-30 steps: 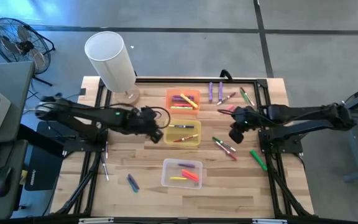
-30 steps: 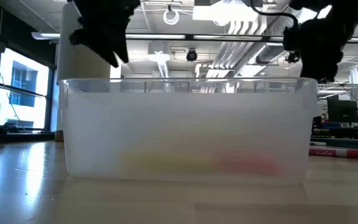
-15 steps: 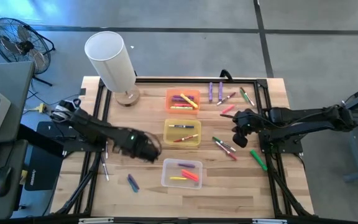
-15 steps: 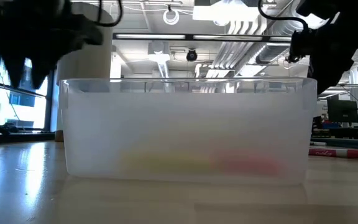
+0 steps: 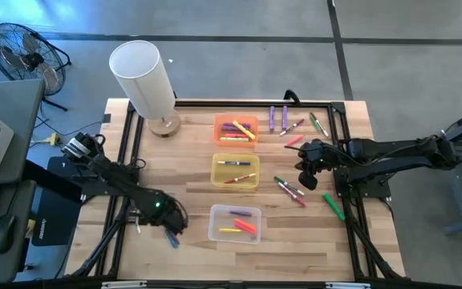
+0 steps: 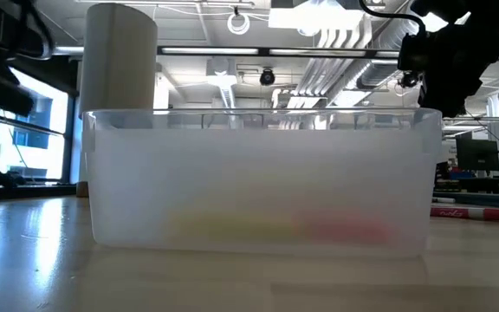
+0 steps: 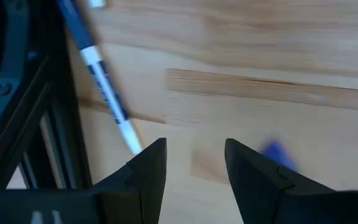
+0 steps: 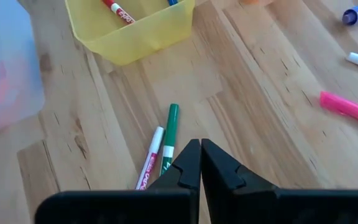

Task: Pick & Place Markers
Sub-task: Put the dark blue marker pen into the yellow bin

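You see three bins: orange bin (image 5: 236,128), yellow bin (image 5: 235,171), clear bin (image 5: 235,224), each holding markers (image 5: 233,164). Left gripper (image 5: 172,227), open and empty, hovers near a blue marker (image 5: 170,235); right gripper (image 5: 306,178), shut and empty, hangs over loose ones.

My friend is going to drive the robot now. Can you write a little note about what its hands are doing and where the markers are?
Left gripper: open, empty, low over the near-left table beside the loose marker there.
Right gripper: shut, holding nothing, above the green marker and the white-bodied one.
Done: markers lie in the orange bin, yellow bin and clear bin.
Left: the loose markers on the right side, the far ones, and the near-left ones.
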Robot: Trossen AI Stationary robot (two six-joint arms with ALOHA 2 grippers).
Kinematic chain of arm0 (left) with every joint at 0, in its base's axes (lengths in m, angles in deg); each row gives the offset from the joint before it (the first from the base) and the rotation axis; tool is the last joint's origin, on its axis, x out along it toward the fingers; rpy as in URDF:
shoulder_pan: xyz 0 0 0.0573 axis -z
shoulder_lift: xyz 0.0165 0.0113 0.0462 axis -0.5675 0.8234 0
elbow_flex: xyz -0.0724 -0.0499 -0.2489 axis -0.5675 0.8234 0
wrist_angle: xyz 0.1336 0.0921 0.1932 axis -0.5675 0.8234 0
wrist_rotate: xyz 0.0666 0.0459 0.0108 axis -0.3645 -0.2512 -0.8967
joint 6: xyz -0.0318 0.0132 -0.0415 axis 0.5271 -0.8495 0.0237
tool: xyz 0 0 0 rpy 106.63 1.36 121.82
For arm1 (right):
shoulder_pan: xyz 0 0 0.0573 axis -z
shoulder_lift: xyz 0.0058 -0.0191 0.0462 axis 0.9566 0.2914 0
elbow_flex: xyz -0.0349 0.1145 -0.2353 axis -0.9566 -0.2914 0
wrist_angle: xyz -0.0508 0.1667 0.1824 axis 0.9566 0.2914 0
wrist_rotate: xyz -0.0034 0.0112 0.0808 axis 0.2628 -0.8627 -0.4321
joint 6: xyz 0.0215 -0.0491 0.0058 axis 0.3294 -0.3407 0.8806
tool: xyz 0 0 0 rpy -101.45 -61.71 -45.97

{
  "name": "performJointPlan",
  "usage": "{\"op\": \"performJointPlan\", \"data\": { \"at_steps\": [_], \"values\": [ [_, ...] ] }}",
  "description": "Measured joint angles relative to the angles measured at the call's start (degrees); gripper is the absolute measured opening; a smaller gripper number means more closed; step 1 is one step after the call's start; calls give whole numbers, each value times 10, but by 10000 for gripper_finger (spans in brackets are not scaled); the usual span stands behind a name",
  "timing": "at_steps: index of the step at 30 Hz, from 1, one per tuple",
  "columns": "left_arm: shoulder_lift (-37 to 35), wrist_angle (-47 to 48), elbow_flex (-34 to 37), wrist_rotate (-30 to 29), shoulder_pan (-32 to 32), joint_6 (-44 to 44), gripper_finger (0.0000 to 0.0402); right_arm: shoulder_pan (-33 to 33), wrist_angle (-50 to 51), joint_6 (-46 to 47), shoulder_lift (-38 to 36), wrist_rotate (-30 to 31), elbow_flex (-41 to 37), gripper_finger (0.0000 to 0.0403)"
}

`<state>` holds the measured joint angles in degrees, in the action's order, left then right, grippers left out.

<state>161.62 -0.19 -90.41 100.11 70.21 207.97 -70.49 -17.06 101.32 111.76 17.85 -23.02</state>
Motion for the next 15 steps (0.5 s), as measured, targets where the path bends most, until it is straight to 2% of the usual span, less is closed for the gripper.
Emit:
{"op": "performJointPlan", "data": {
  "at_steps": [5, 15],
  "values": [
    [0, -7, 11, 0, 29, 40, 158, 0, 0, 3, 0, 0, 0, 1],
    [0, 11, 11, 2, 98, 48, 158, 0, -3, 5, 0, 0, 0, 1]
  ]
}}
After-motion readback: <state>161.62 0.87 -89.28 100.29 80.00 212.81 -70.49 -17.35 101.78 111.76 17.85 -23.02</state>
